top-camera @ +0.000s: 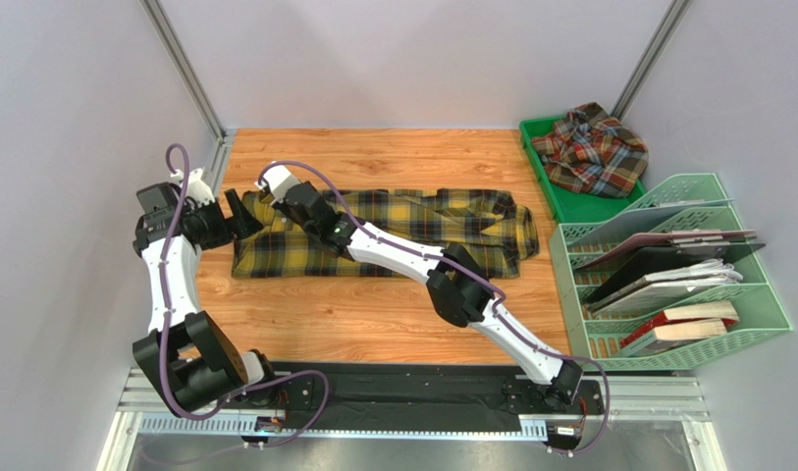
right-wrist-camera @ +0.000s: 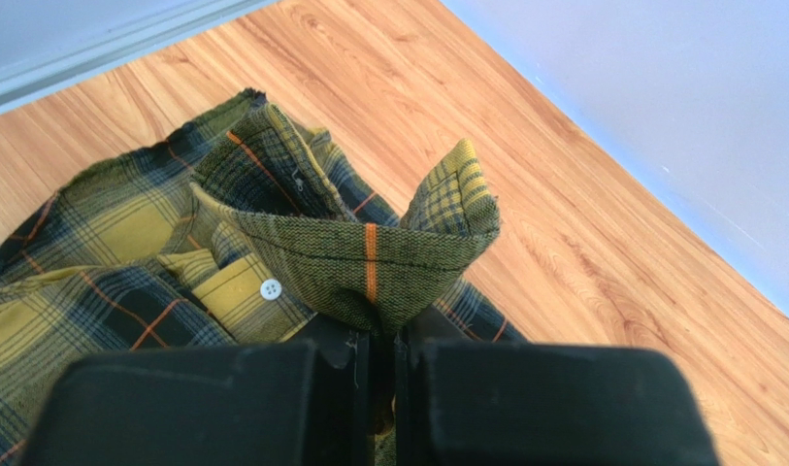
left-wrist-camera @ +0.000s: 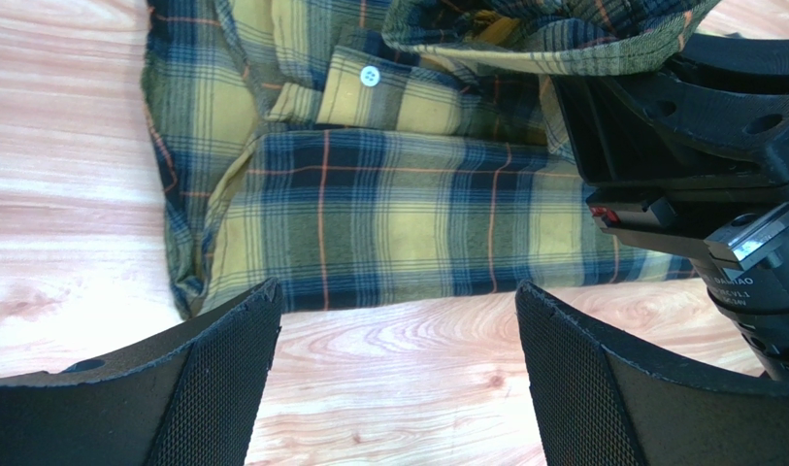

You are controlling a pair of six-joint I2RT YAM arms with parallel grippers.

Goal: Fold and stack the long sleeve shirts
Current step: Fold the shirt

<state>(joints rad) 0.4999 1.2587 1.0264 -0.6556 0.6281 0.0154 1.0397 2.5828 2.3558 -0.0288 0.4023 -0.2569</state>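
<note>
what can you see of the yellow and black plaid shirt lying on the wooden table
The yellow and black plaid flannel shirt with thin orange lines looks soft and lies stretched sideways across the wooden table, partly folded and rumpled. A white button shows near its left end. The right gripper is shut on a raised fold of fabric there; the open left gripper sits just off that end, apparently not touching.

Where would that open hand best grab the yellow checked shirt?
The left gripper, jaws open, would probably best pinch the near folded edge of the yellow shirt, sliding in low across the table: that edge lies flat and free, while the right gripper pinches the raised cloth.
</note>
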